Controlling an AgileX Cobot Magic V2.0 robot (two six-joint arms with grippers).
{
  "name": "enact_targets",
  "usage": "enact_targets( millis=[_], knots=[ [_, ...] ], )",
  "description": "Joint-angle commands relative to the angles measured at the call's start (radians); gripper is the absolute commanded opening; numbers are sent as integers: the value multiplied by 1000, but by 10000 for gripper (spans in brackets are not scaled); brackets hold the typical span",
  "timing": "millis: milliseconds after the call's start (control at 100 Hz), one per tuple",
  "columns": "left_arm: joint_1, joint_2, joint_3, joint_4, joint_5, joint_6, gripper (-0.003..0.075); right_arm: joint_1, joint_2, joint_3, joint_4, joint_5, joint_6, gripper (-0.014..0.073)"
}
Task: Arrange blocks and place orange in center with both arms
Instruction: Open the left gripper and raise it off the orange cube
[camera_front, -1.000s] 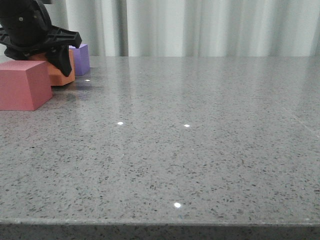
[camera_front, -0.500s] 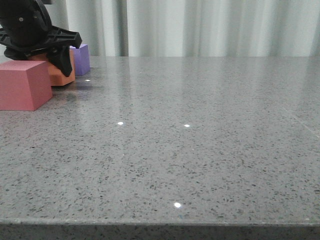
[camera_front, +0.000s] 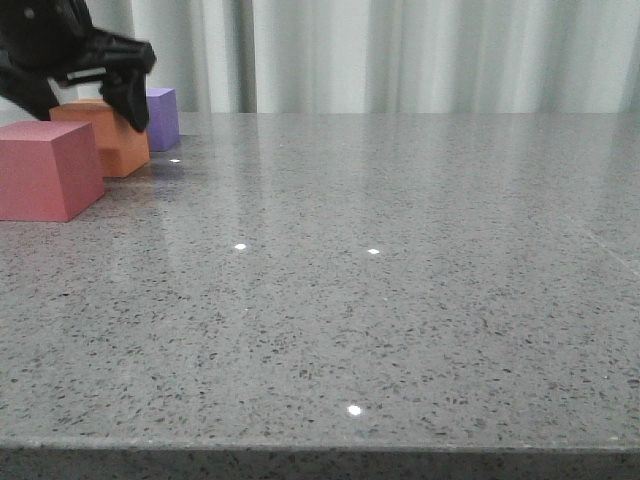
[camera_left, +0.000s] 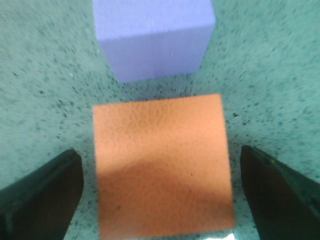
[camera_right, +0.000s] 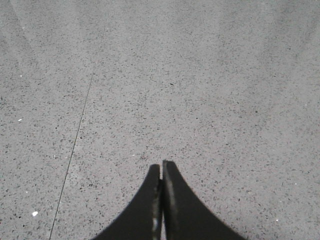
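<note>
At the table's far left, three blocks form a row running away from me: a pinkish-red cube (camera_front: 45, 168) nearest, the orange cube (camera_front: 108, 138) behind it, and a purple cube (camera_front: 163, 117) farthest. My left gripper (camera_front: 88, 103) hovers open just above the orange cube. In the left wrist view the orange cube (camera_left: 162, 165) lies between the black fingers (camera_left: 45, 195), with a gap of table on each side, and the purple cube (camera_left: 152, 37) sits just past it. My right gripper (camera_right: 161, 165) is shut on nothing over bare table and is out of the front view.
The grey speckled tabletop (camera_front: 380, 280) stretches from the blocks to the right, and its front edge (camera_front: 320, 445) is close to the camera. Pale curtains (camera_front: 400, 50) hang behind the table. A thin seam line (camera_right: 75, 145) crosses the surface under the right arm.
My left gripper has risen from around the orange cube, and its fingers now stand higher. The cube stays on the table. All three blocks keep their places.
</note>
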Motion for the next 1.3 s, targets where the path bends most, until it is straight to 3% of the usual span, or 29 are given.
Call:
enact_targets(
  millis=[0, 360, 670, 1020, 1290],
  knots=[
    [2, -103, -26, 7, -31, -4, 607, -7, 4, -26, -16, -73, -9, -110],
    [2, -384, 39, 9, 34, -4, 607, -7, 4, -26, -16, -73, -9, -110],
    [2, -747, 354, 9, -70, -4, 606, -7, 4, -26, -16, -73, -9, -110],
    [2, -1163, 685, 9, -87, -4, 606, -7, 4, -26, -16, -73, -9, -110],
    [2, -1429, 842, 9, -90, -4, 601, -7, 4, -26, -16, -73, -9, -110]
  ],
)
